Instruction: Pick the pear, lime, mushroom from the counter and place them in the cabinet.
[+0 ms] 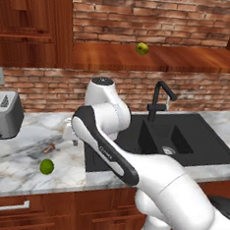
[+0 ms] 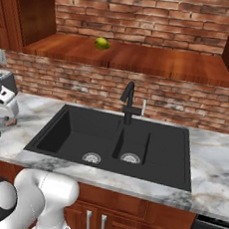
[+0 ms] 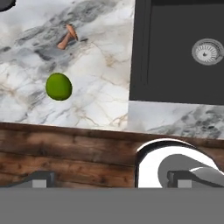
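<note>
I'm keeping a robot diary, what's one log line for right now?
pear: in cabinet | lime: on counter | mushroom: on counter | gripper: state unclear

Red brick wall (image 2: pixel 147 10) behind, black faucet (image 2: pixel 128 104) at far sink edge, silver toaster (image 1: pixel 4 114) far left, wooden drawers (image 1: pixel 29 210) below.

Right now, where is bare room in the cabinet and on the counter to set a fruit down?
The cabinet floor is bare everywhere right of the pear, up to its right wall. On the counter, the marble right of the sink is free. Left of the sink it is tighter: the lime, the mushroom and the toaster share that stretch.
</note>
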Robot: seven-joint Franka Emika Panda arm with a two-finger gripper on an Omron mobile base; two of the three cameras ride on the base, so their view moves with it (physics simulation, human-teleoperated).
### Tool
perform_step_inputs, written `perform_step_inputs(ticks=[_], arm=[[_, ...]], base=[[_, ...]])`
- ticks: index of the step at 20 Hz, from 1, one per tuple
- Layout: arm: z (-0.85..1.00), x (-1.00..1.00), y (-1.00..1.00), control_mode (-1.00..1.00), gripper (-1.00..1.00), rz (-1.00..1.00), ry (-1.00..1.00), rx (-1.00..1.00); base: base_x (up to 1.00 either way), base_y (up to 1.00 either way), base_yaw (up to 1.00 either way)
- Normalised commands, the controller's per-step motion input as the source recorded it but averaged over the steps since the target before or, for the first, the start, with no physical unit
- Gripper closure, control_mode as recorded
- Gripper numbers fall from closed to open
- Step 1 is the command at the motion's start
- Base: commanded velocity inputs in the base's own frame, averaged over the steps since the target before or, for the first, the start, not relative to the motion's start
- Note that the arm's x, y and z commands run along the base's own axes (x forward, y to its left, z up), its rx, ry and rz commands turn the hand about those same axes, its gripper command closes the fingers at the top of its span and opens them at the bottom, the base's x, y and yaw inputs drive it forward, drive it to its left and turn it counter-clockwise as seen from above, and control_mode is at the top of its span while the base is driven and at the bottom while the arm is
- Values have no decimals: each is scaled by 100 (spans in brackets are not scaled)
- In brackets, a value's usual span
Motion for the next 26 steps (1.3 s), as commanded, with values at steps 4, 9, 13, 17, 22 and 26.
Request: perform_step_inputs(ticks=[4,9,13,17,22,26], arm=[[-52,23,51,-100,-100,0,3,0],[-48,19,32,-100,-100,0,0,0],[-37,27,29,-100,-100,0,0,0],[-30,29,39,-100,-100,0,0,0],[-15,14,36,-100,-100,0,0,0],[-8,15,19,-100,-100,0,0,0]], base=[[0,0,0],[0,0,0],[0,0,0],[0,0,0],[0,0,0],[0,0,0]])
